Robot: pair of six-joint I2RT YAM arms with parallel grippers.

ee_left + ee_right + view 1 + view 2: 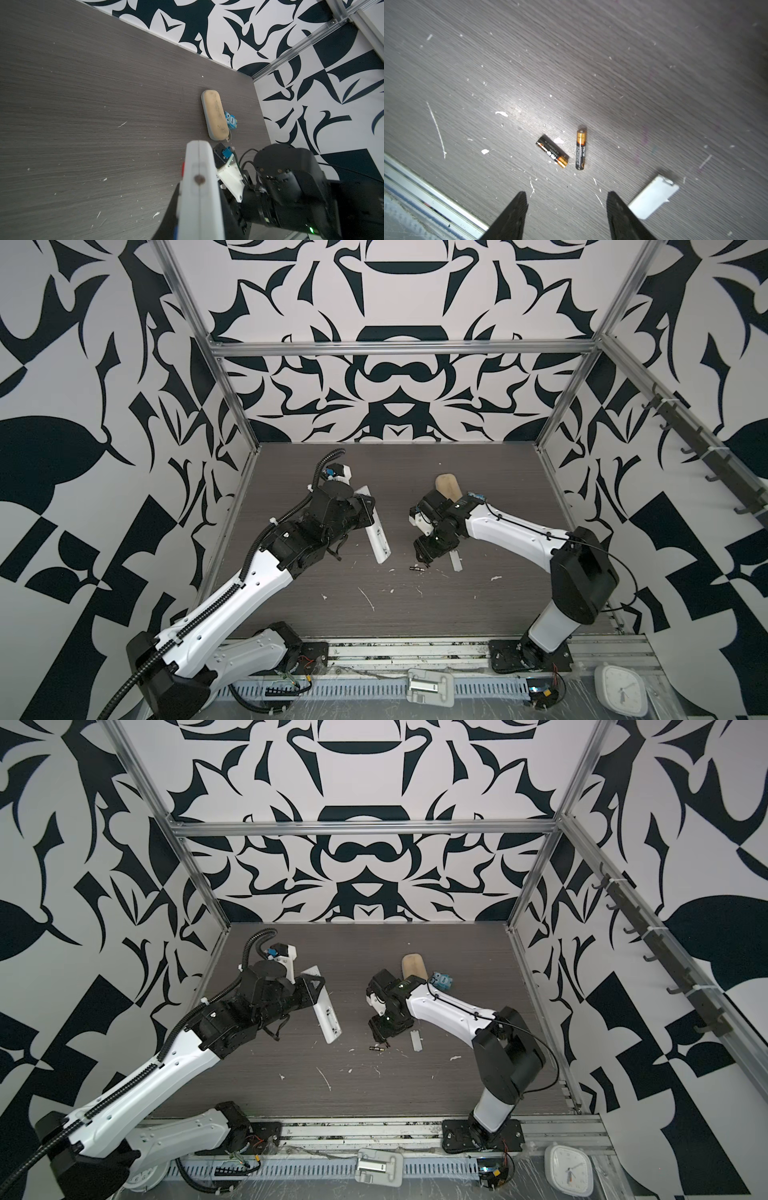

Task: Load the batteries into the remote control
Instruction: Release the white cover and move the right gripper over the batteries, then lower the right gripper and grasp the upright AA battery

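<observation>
Grey wood-grain table (633, 62), flecked with white scraps (501, 113), fills our right wrist view. Our right gripper (566, 194) hovers over it with jaws spread and nothing between them. The batteries (552, 153) lie on the table just beyond its tips, close together but apart, in a loose V. Near one finger rests a small grey-white cover (653, 197). Our left gripper (362, 509) pinches the remote control (376, 537) near one end, holding it tilted off the table. Farther back sits a beige case (215, 115).

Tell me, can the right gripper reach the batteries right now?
Probably yes: the right gripper hangs open near the batteries, which lie bare on the table; the cover lies aside.
</observation>
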